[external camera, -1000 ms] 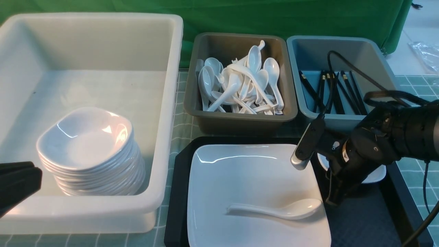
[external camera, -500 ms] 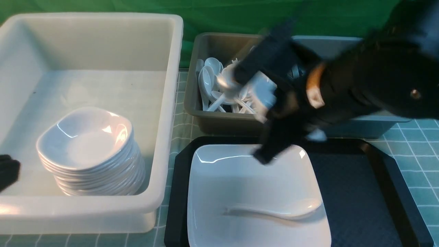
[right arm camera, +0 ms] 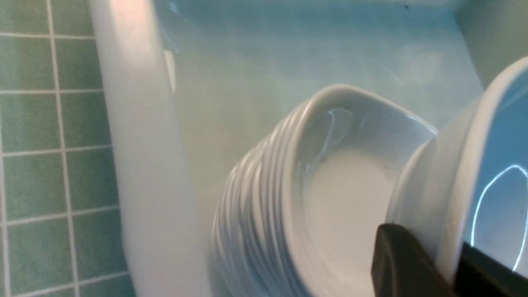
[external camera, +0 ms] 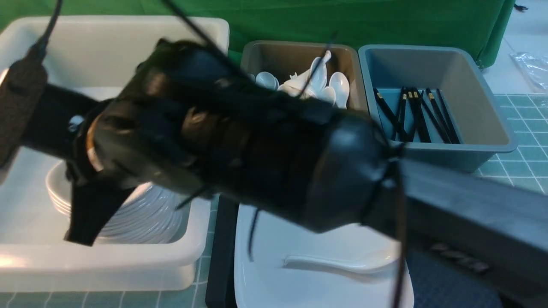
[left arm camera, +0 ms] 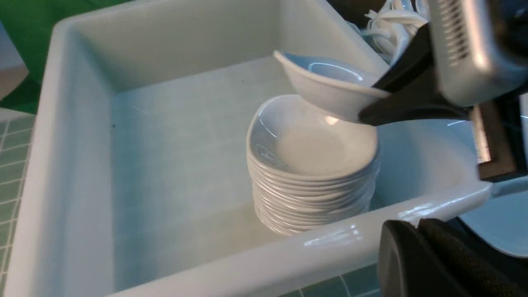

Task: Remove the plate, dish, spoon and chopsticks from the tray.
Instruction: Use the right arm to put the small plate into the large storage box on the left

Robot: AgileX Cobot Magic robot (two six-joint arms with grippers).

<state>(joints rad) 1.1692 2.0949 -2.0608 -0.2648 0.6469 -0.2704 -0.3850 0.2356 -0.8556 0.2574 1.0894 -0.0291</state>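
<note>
One dish (left arm camera: 326, 88) hangs in the right gripper (left arm camera: 373, 101) above the stack (left arm camera: 313, 173).

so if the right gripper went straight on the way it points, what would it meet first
Likely the stack of small dishes in the white tub; the dish in the right gripper hangs just over the top one, gap unclear.

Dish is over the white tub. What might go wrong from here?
The small white rounded-square dish, pinched by one rim in the right tool, hangs tilted above the stack of white dishes; released so, it may land askew or slide off. The right arm crosses above the white soup spoon; retracting low could clip it.
</note>
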